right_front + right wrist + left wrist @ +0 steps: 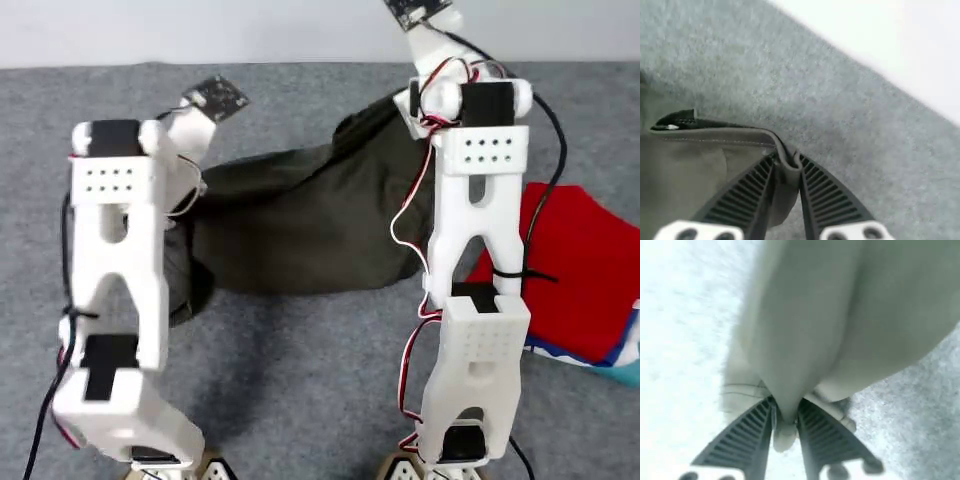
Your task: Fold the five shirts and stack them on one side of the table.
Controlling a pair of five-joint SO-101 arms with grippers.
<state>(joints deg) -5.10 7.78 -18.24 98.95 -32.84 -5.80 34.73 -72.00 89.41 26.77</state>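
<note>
A dark olive shirt (300,215) is held up over the middle of the grey table, between both arms. My left gripper (785,415) is shut on a bunched fold of the olive shirt (840,315), which hangs up and away from the fingers. In the high view that arm stands at the shirt's left end (185,130). My right gripper (786,167) is shut on the hemmed edge of the olive shirt (695,165), at the shirt's far right corner (420,100) near the table's back edge.
A folded red shirt (585,265) lies at the right side of the table, on top of a garment with a blue and teal edge (615,360). Grey felt (300,380) covers the table in front of the olive shirt.
</note>
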